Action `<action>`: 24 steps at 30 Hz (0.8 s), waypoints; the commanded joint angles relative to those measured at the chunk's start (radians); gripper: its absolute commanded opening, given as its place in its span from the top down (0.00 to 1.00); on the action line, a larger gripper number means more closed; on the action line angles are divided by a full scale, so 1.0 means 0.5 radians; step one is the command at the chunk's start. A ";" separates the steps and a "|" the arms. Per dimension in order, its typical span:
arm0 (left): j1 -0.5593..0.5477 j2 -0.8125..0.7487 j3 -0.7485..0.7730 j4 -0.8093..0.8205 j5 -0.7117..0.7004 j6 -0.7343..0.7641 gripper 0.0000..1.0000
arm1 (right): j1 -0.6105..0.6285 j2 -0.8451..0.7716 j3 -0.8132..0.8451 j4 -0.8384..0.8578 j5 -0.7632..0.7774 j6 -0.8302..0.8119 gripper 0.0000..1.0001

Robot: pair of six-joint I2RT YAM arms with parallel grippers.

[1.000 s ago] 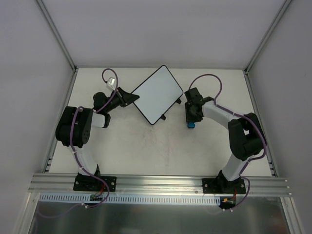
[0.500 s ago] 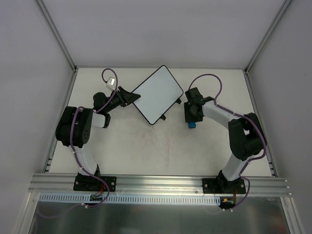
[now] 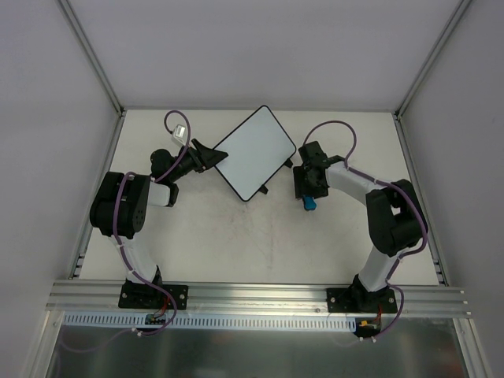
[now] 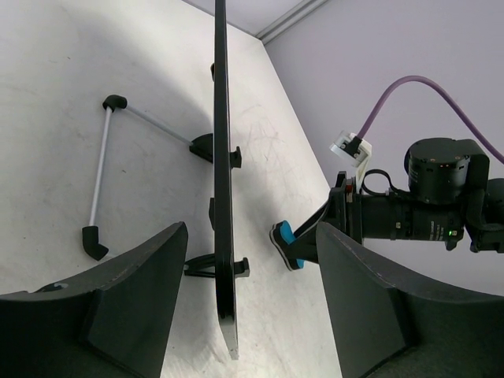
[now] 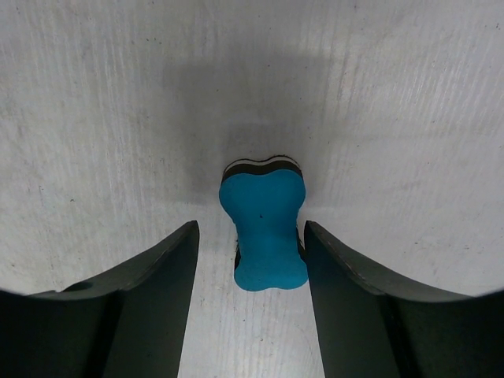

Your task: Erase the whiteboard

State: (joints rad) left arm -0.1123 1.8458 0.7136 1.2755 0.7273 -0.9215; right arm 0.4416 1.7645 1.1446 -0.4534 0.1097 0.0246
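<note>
The whiteboard (image 3: pixel 254 152) lies turned diagonally at the back middle of the table, white with a black rim and two black tabs on its right edge; no scribbles show. My left gripper (image 3: pixel 208 156) is at its left corner, open; in the left wrist view (image 4: pixel 250 260) the board's black edge (image 4: pixel 223 197) stands between the wide-apart jaws. My right gripper (image 3: pixel 307 194) is right of the board, open, with the blue bone-shaped eraser (image 3: pixel 309 204) between its fingers. In the right wrist view (image 5: pixel 250 260) the eraser (image 5: pixel 264 228) sits nearer the right finger.
Thin metal rods with black ends (image 4: pixel 98 181) show under the board. The eraser (image 4: pixel 283 239) and right wrist (image 4: pixel 409 213) show beyond the board. Frame posts (image 3: pixel 90 55) and side walls bound the table (image 3: pixel 236 244).
The right gripper has opened wider, and the eraser now shows longer below it. The left arm and the board have not moved.
</note>
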 commanded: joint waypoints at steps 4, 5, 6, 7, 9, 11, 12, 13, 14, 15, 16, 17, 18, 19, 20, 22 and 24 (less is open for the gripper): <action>-0.018 -0.111 0.003 0.106 0.006 0.113 0.28 | -0.015 -0.129 -0.001 0.063 0.011 -0.031 0.38; -0.018 -0.117 -0.004 0.085 -0.003 0.119 0.23 | -0.015 -0.142 -0.016 0.075 0.011 -0.034 0.37; -0.015 -0.126 -0.007 0.069 -0.009 0.140 0.18 | -0.015 -0.157 -0.028 0.087 0.005 -0.031 0.37; -0.015 -0.145 -0.007 0.051 -0.016 0.152 0.15 | -0.012 -0.179 -0.046 0.103 0.011 -0.031 0.36; -0.015 -0.172 -0.022 -0.032 -0.052 0.195 0.06 | -0.012 -0.249 -0.092 0.140 0.017 -0.034 0.32; -0.015 -0.225 -0.062 -0.084 -0.098 0.229 0.01 | -0.015 -0.329 -0.120 0.152 0.032 -0.031 0.25; -0.012 -0.252 -0.074 -0.172 -0.156 0.272 0.01 | -0.015 -0.360 -0.138 0.176 0.029 -0.031 0.22; -0.015 -0.298 -0.083 -0.222 -0.184 0.302 0.01 | -0.012 -0.390 -0.175 0.192 0.023 -0.031 0.14; -0.015 -0.323 -0.111 -0.262 -0.209 0.324 0.01 | -0.012 -0.421 -0.194 0.204 0.026 -0.031 0.09; -0.015 -0.350 -0.123 -0.317 -0.251 0.361 0.01 | -0.012 -0.482 -0.209 0.232 0.026 -0.034 0.05; -0.012 -0.396 -0.135 -0.345 -0.267 0.376 0.01 | -0.012 -0.510 -0.240 0.241 0.032 -0.031 0.02; -0.012 -0.424 -0.163 -0.378 -0.282 0.395 0.01 | -0.012 -0.534 -0.252 0.247 0.035 -0.031 0.01; -0.012 -0.451 -0.178 -0.409 -0.301 0.434 0.01 | -0.012 -0.589 -0.261 0.259 0.035 -0.031 0.01; -0.012 -0.516 -0.200 -0.461 -0.331 0.462 0.01 | -0.009 -0.617 -0.276 0.272 0.044 -0.034 0.01; -0.012 -0.550 -0.239 -0.501 -0.356 0.514 0.01 | -0.006 -0.645 -0.298 0.287 0.048 -0.031 0.01; -0.012 -0.666 -0.276 -0.651 -0.414 0.563 0.01 | -0.006 -0.746 -0.335 0.311 0.048 -0.031 0.01; -0.012 -0.740 -0.335 -0.756 -0.509 0.640 0.01 | -0.009 -0.820 -0.390 0.345 0.054 -0.034 0.01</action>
State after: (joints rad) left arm -0.1123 1.5578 0.5777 0.9874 0.5533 -0.7044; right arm 0.4416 1.4326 0.9771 -0.3298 0.1169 0.0162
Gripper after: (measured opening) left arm 0.990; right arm 0.987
